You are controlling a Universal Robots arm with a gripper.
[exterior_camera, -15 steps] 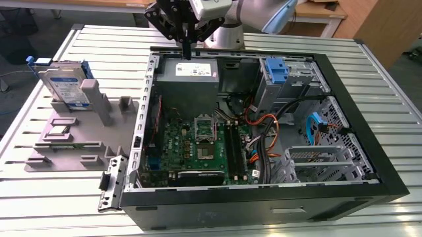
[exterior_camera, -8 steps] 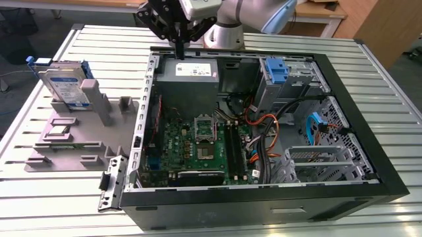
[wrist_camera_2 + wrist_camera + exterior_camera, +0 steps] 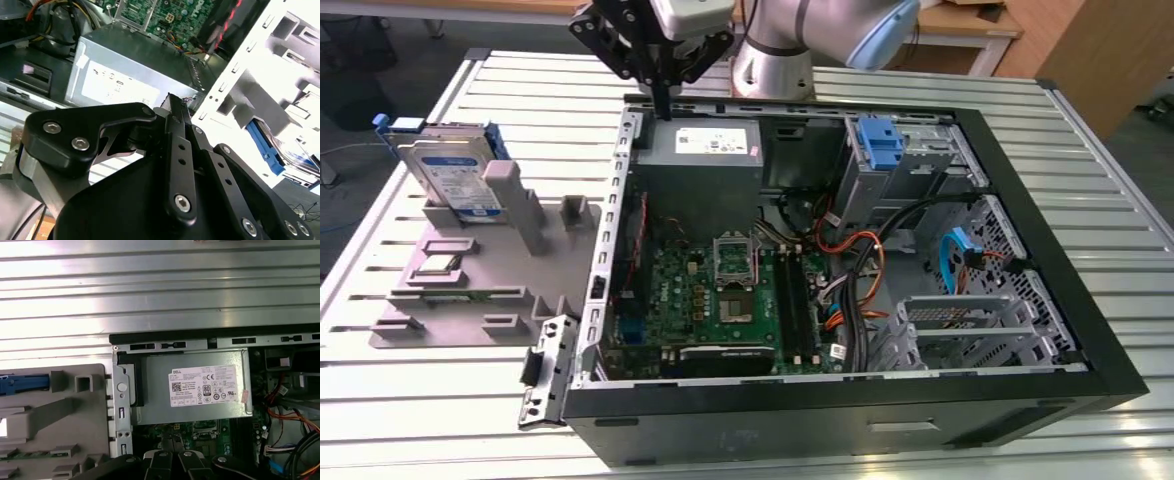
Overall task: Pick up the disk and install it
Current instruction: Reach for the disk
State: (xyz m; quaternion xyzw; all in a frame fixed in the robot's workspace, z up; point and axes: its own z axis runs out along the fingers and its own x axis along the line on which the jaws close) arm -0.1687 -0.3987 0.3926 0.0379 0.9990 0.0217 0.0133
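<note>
The black gripper (image 3: pixel 663 108), fingers pressed together on nothing, is held above the grey power supply box (image 3: pixel 715 146) in a corner of the open black computer case (image 3: pixel 854 405). The silver, blue-framed disk (image 3: pixel 447 168) stands ungripped in a grey plastic holder (image 3: pixel 467 295) near the slatted metal table's (image 3: pixel 520 80) edge at the exterior view's left. Pick-up is judged not yet begun, and a grasp calls for parted fingers.

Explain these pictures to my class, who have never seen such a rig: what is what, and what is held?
The machine is a robot arm ending in a gripper, a black claw. The exterior view looks from off the arm; both wrist views ride on it. On the slatted table lies an open computer case. The disk stands in a grey holder at the exterior view's left. The gripper hangs shut near the case's grey box, holding nothing.
</note>
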